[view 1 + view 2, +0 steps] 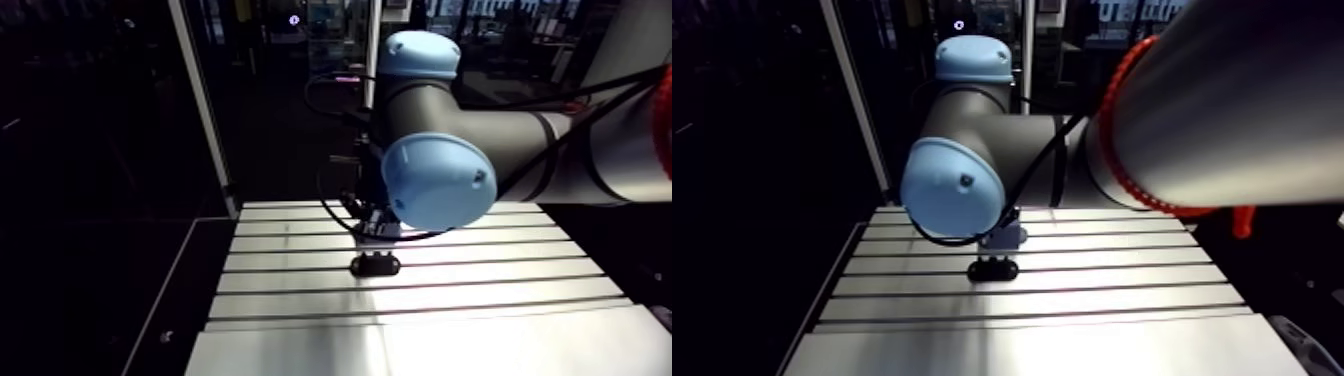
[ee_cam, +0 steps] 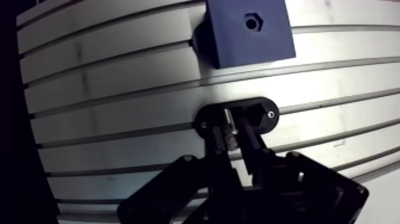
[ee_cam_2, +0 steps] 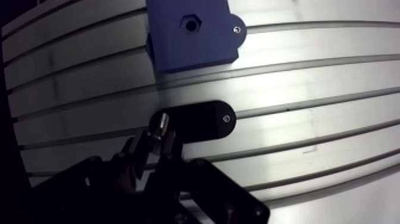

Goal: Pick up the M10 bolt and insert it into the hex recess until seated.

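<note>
In the wrist view a dark blue block (image 2: 268, 44) lies on the slotted table, with a hex recess (image 2: 252, 23) in its top face. Nearer the gripper sits a black oval holder (image 2: 266, 117) with a silver M10 bolt (image 3: 161, 123) held above it. My gripper (image 2: 234, 134) is raised above the holder, and its two dark fingers (image 2: 215, 136) press on the bolt's sides. The bolt's shank shows past the fingertips. In the arm view the holder (image 1: 375, 265) shows small below the wrist, and the arm hides part of the blue block.
The aluminium table (image 2: 119, 89) has long parallel slots running across it. Its left edge (image 1: 215, 290) drops to a dark area, and a vertical post (image 1: 205, 110) stands at the back left corner.
</note>
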{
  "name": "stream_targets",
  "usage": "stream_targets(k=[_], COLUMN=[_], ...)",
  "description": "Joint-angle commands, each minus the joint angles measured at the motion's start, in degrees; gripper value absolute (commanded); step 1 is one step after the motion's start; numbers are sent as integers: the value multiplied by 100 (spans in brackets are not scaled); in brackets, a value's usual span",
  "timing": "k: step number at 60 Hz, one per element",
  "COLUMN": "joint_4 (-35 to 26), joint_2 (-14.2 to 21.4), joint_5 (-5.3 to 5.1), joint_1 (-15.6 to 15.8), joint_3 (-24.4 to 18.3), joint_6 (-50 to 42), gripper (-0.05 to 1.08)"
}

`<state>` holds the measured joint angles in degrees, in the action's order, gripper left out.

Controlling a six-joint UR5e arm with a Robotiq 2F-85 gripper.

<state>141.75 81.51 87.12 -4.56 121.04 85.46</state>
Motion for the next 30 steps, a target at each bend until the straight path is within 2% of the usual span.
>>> stream_targets(k=[1,10,12,21,30], joint_4=[-899,-1353,-1636,-2246,-3012], joint_2=[348,636,750,783,760], joint_5=[-15,17,27,20,21], joint_1=[25,18,-17,-60,-276], joint_3=[-254,-452,-599,-958,-1377], joint_6=[598,1002,1291,2064,2670], gripper=[86,87,87,87,87])
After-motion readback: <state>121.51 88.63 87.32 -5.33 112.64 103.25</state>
